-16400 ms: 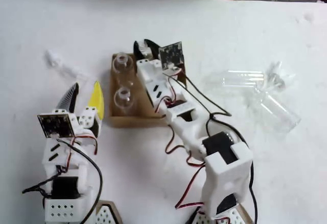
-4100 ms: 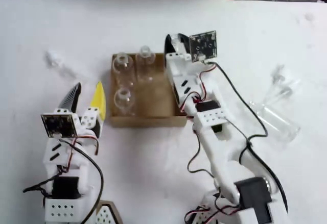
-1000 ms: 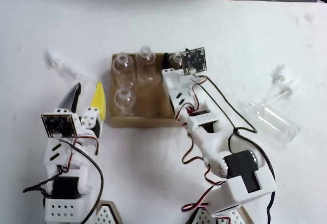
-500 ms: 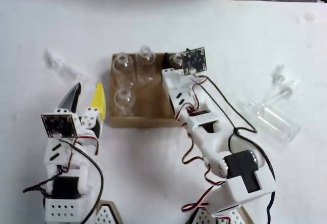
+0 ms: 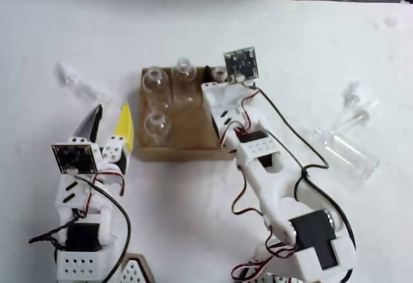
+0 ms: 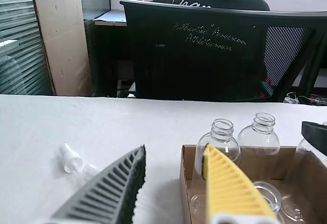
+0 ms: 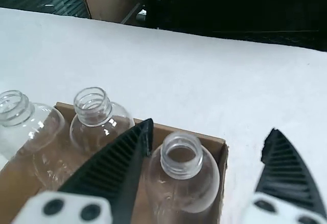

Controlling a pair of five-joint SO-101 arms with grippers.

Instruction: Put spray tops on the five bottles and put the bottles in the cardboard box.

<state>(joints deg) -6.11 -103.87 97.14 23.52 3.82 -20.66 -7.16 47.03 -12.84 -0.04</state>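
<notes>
Right end effector has edged forward, gaping unladen around a clear bottle (open-necked).

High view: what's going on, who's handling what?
The right gripper hangs open around a topless bottle in the far right corner of the cardboard box. Four bottles stand in the box, none with a spray top. A fifth bottle lies on the table by loose spray tops. The left gripper sits open left of the box.
</notes>
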